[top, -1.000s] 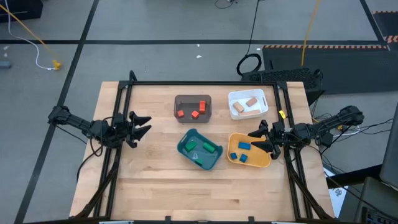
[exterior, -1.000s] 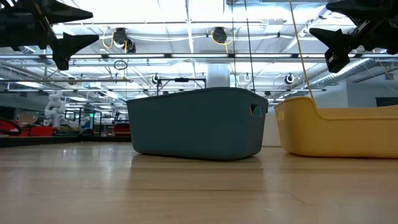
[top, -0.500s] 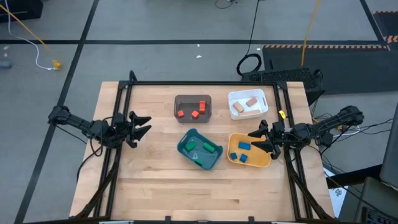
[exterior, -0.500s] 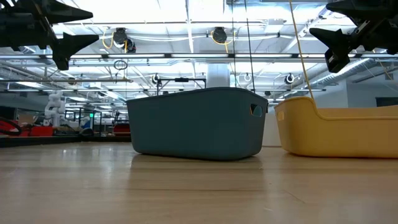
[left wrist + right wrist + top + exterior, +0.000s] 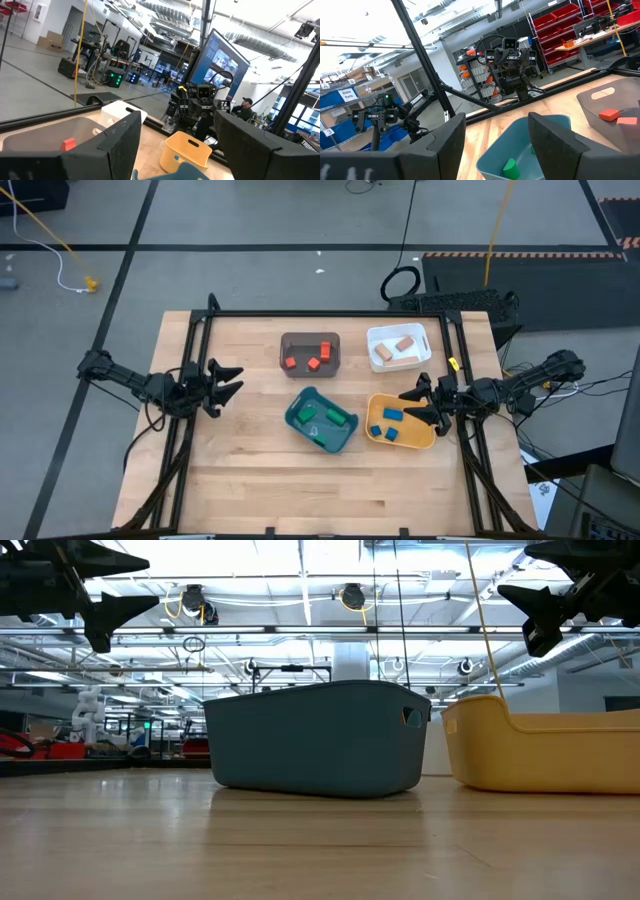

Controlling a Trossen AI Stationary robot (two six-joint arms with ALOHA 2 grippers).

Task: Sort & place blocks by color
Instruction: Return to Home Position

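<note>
At either side, left gripper (image 5: pixel 237 380) and right gripper (image 5: pixel 407 406) hang spread, empty; I judge the blocks (image 5: pixel 313 364) light, rigid, pinchable across flat faces.

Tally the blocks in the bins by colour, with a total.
red blocks: 3
green blocks: 3
blue blocks: 3
light wood blocks: 3
Total: 12

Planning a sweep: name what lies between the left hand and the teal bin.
High view: only bare wooden tabletop between the left hand and teal plastic bin.
</note>
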